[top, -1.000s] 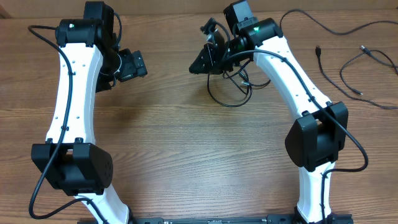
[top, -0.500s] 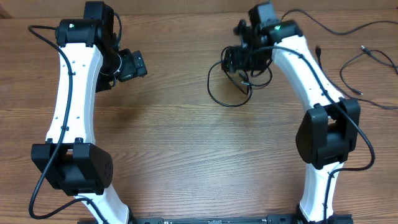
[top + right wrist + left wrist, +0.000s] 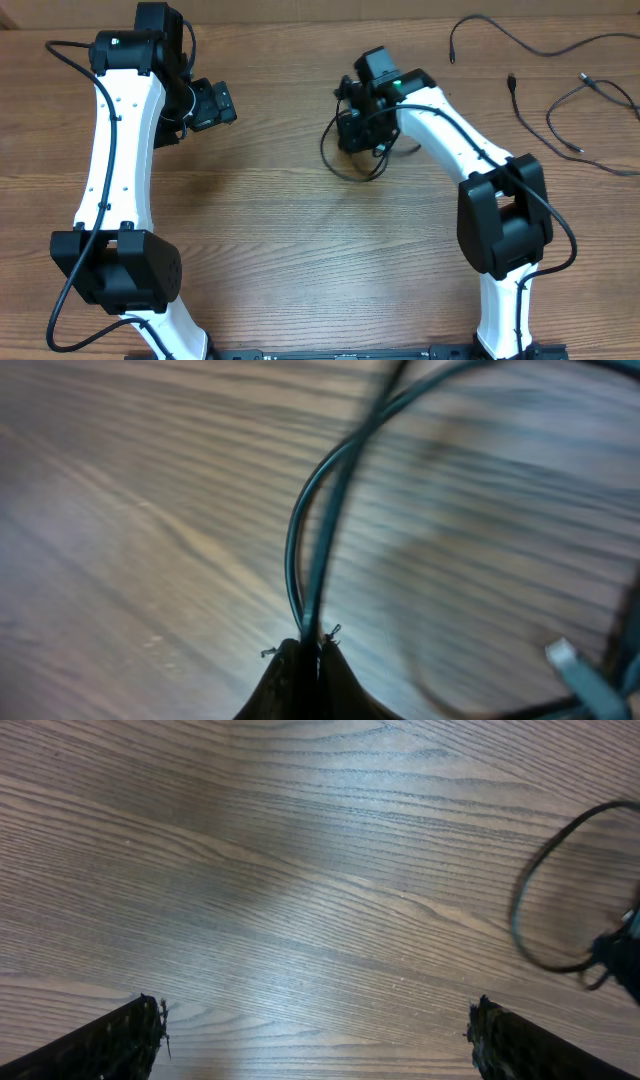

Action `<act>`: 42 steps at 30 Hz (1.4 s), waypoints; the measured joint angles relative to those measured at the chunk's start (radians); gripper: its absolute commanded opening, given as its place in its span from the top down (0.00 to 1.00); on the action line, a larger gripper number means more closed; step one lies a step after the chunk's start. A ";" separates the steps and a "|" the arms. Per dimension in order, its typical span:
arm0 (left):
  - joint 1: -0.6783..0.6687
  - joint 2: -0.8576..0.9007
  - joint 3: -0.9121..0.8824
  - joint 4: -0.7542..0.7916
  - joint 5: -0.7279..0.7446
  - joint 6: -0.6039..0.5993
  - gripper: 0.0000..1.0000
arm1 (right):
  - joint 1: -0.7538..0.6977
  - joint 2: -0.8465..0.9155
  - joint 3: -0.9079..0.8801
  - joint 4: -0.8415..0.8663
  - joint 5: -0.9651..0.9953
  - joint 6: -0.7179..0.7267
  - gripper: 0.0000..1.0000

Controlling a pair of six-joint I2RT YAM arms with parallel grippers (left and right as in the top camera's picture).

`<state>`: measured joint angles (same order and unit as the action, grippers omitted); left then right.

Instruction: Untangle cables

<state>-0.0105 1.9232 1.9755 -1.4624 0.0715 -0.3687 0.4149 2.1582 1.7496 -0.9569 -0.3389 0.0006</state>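
A small coil of thin black cables (image 3: 345, 160) lies on the wooden table at centre back. My right gripper (image 3: 357, 130) is over it and shut on its strands; in the right wrist view two black strands (image 3: 318, 550) rise from between the closed fingertips (image 3: 308, 650), and a silver-tipped plug (image 3: 580, 675) shows at the lower right. My left gripper (image 3: 212, 105) is open and empty at the back left, well apart from the coil. Its two fingertips (image 3: 315, 1035) frame bare wood, and a loop of the coil (image 3: 545, 890) shows at the right edge.
Several separate black cables lie at the back right: one long strand (image 3: 500, 35) and looped ones with small plug ends (image 3: 580, 110). The white arms with their thick black wires stand on both sides of the table.
My right gripper swung right and back, then returned left and forward with the coil in its grip; the coil's loop now lies further left. The left arm has not moved.
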 measured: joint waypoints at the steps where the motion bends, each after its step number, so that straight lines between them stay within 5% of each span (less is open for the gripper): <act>1: 0.000 0.000 0.000 0.000 0.000 0.000 0.00 | 0.014 0.000 0.006 -0.002 -0.005 0.001 0.96; 9: 0.000 0.000 0.000 0.000 0.000 0.000 0.00 | 0.117 0.000 0.169 -0.087 -0.039 0.002 0.96; 11: 0.000 0.000 0.000 0.000 0.000 0.000 0.00 | 0.138 0.000 0.223 -0.114 -0.047 0.003 0.82; 15: 0.000 0.000 0.000 0.000 0.000 0.000 0.00 | 0.161 0.000 0.326 -0.157 -0.052 0.009 0.69; 17: 0.000 0.000 0.000 0.000 0.000 0.000 0.01 | 0.159 0.000 0.370 -0.171 -0.037 0.040 0.50; 19: 0.000 0.000 0.000 0.000 0.000 0.000 0.00 | 0.142 -0.001 0.404 -0.187 -0.007 0.081 0.19; 22: 0.000 0.000 0.000 0.001 0.000 0.000 0.00 | 0.092 -0.001 0.437 -0.219 0.019 0.123 0.07; 42: 0.000 0.000 0.000 0.000 0.000 0.000 0.00 | -0.735 0.028 0.482 -0.151 0.343 0.182 0.00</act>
<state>-0.0105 1.9232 1.9755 -1.4620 0.0715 -0.3687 -0.3206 2.1864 2.2318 -1.1076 0.0044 0.1829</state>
